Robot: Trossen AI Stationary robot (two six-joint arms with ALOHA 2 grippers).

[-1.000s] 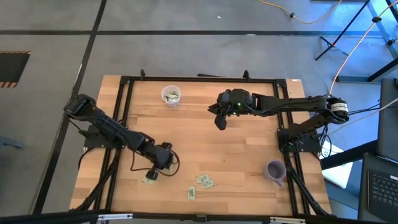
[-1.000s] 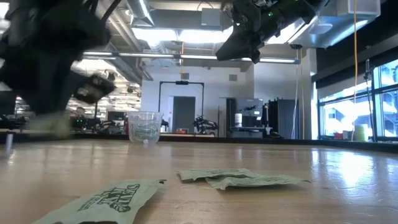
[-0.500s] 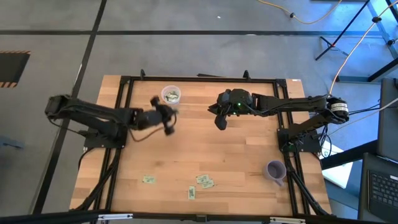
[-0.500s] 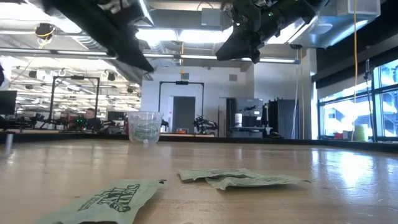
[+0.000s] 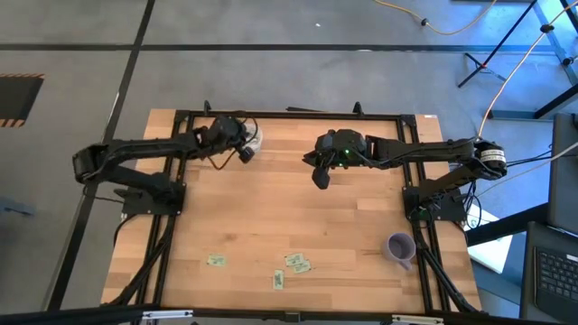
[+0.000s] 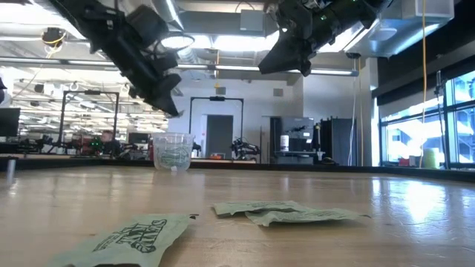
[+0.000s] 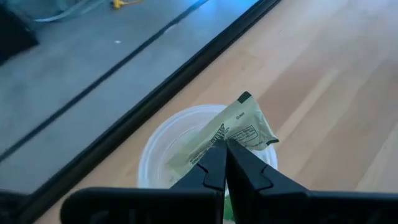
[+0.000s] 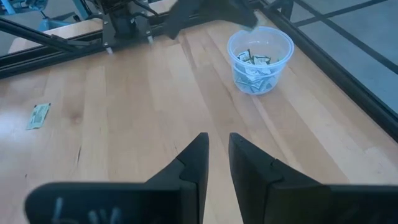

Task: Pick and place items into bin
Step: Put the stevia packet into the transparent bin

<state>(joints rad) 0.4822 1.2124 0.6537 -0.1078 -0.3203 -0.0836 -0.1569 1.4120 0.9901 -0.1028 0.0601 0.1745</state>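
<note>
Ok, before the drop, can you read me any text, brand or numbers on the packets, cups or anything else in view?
Nearest green packet in the low view: dark lettering, too skewed and blurred to read.
Packet held in the left gripper over the clear cup: small dark print, too small to read.
Packets inside the cup, right wrist view: print unreadable.
Purple cup: no marking visible.
Nothing else legible.

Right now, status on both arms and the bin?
Left end effector shut on packet, above bin. Right end effector open, empty, mid-table. Four packets left near front edge. Nothing in the way.
</note>
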